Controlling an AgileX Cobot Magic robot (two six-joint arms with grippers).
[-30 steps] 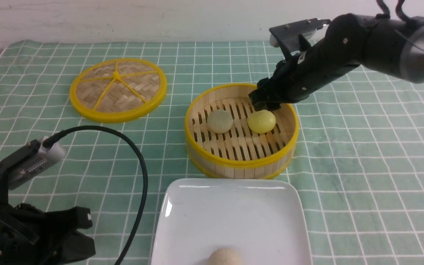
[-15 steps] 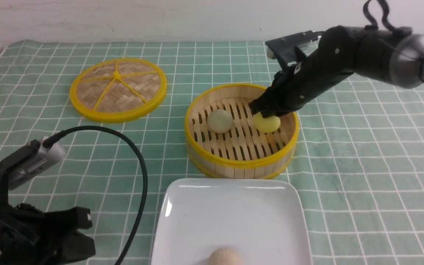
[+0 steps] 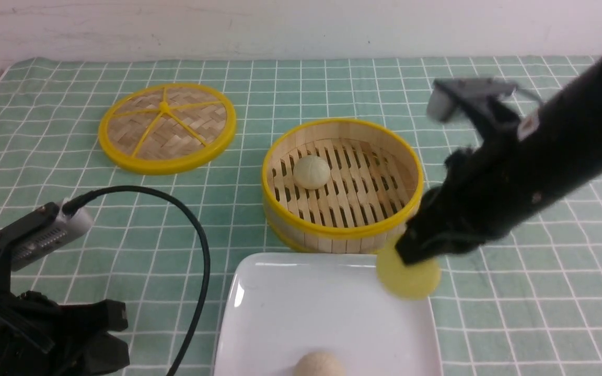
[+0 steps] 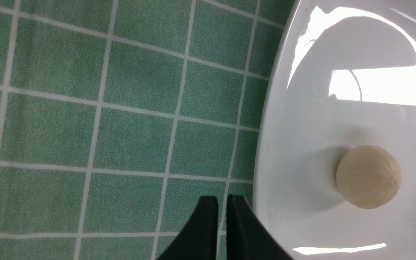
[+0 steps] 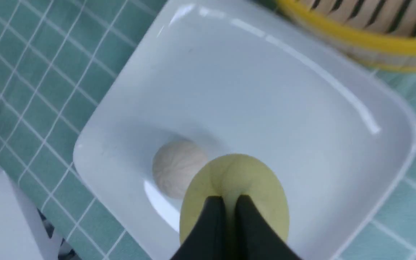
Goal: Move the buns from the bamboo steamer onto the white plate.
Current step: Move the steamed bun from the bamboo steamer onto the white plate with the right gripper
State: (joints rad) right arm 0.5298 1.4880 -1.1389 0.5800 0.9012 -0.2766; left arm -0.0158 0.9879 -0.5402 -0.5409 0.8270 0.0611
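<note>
My right gripper [image 3: 411, 256] is shut on the yellow bun [image 3: 408, 275], pinching it and holding it in the air over the far right corner of the white plate [image 3: 280, 292]. In the right wrist view the yellow bun [image 5: 234, 180] hangs above the plate [image 5: 265, 90]. The cream-white bun [image 3: 311, 172] lies alone in the bamboo steamer [image 3: 343, 230]. My left gripper [image 4: 221, 200] is shut and empty beside the plate's rim [image 4: 265, 144], low at the front left.
A tanner beige bun [image 3: 320, 363] rests on the plate near its front edge, also seen as the beige bun [image 4: 368, 177]. The flat woven lid [image 3: 167, 127] lies at the back left. A black cable [image 3: 196, 235] arcs left of the plate.
My right gripper closed on the yellow bun, lifted it out of the steamer and carried it forward to above the plate's far right corner. The left arm stayed still.
</note>
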